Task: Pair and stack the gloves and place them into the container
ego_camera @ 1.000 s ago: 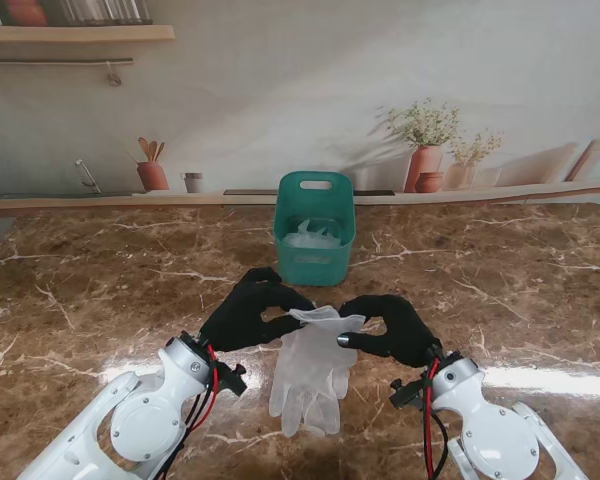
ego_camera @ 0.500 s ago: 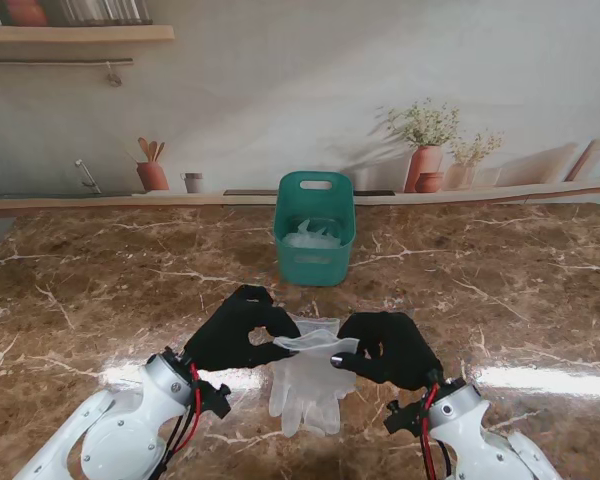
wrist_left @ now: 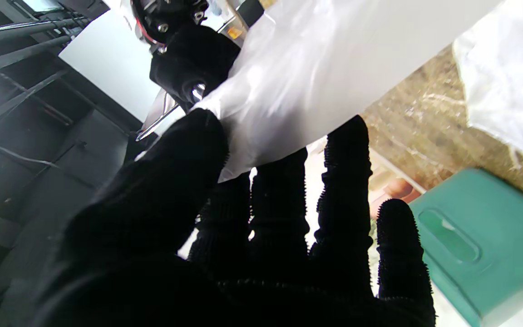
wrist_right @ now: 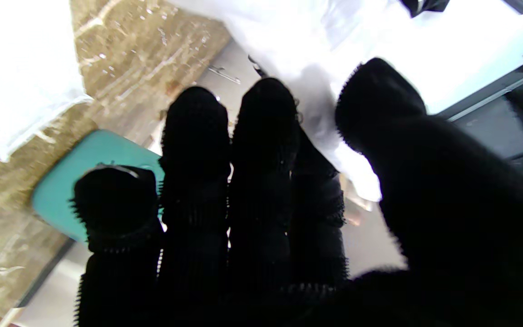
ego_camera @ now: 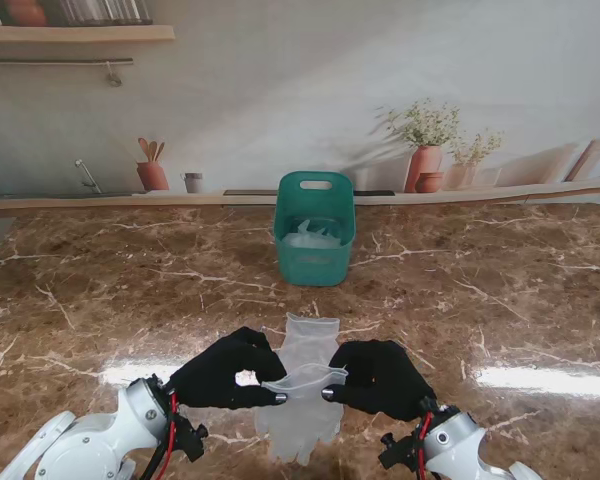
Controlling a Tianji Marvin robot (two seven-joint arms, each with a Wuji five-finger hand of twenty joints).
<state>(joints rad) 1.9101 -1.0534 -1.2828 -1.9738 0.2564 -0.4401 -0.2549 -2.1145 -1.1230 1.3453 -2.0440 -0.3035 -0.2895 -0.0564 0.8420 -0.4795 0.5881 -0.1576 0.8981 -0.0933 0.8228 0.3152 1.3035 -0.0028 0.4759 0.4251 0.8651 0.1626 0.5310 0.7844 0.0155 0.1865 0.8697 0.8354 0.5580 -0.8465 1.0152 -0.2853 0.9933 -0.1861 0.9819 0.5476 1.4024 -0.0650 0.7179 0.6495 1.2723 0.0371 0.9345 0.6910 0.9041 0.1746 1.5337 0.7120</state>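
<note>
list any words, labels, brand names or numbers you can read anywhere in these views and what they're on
None can be read in any view.
The green plastic basket shows plain walls and a handle slot, no label.
The translucent white glove pinched by the left hand and right hand is unprinted.
The brown marble table carries no markings.

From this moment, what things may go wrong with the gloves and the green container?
1. Both the left hand and the right hand pinch only the edge of the lifted glove; the thin film may slip out.
2. A second glove lies on the table beyond the hands and may be left behind, breaking the pair.
3. The container is narrow and already holds gloves, so the hanging glove may catch on its rim.
</note>
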